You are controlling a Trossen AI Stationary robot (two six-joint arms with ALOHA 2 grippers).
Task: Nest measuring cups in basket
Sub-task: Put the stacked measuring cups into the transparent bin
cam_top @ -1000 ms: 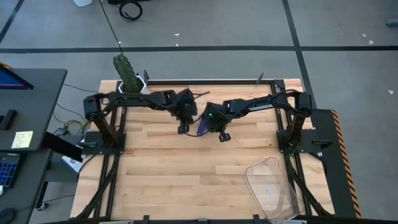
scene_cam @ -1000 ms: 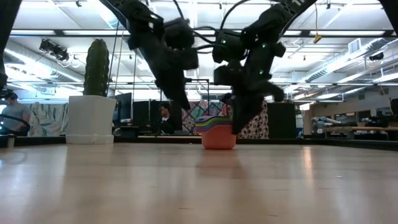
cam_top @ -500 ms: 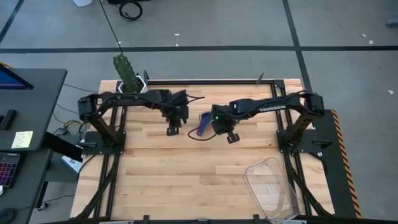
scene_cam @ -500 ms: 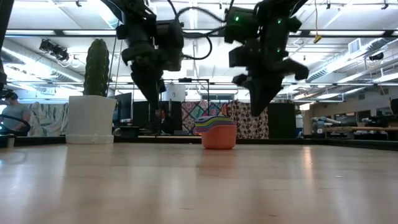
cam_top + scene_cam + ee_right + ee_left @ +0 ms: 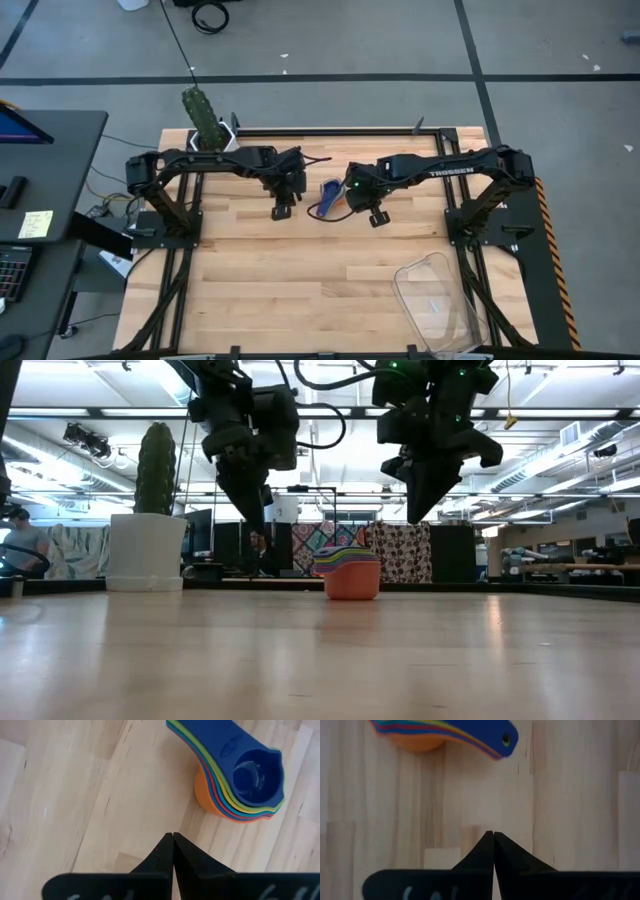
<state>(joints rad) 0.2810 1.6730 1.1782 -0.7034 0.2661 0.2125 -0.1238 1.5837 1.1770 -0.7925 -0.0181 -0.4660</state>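
Cups: the nested stack of glossy plastic measuring cups [image 5: 240, 780], orange outermost and dark blue innermost, with flat handles fanned together, sat on the pale butcher-block wooden table [image 5: 300, 280] between both grippers.
Basket: the clear rounded-corner rectangular plastic basket [image 5: 440, 300] lay well apart, near the table's corner.
Left gripper [image 5: 493, 836]: clenched to a point, empty, raised beside the stack.
Right gripper [image 5: 173, 837]: clenched, empty, raised beside it.
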